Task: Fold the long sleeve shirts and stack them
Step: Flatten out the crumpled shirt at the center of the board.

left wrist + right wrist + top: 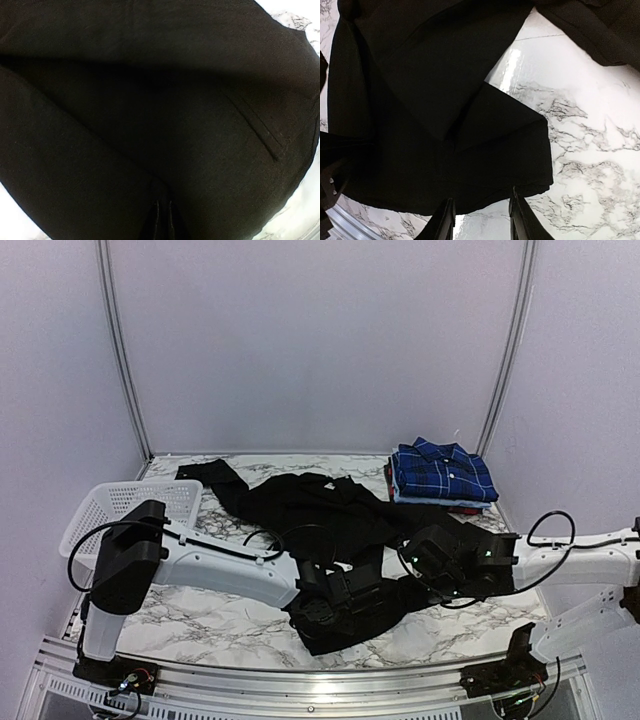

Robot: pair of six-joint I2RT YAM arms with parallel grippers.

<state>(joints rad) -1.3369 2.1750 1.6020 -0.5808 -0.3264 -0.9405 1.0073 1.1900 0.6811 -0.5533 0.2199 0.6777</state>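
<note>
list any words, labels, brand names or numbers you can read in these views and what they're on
None: no text can be read in any view.
The black shirt shows no tag or print.
The blue plaid shirt on top of the folded stack shows no label.
The white basket, the marble table, the left arm and the right arm show no lettering or numbers.
</note>
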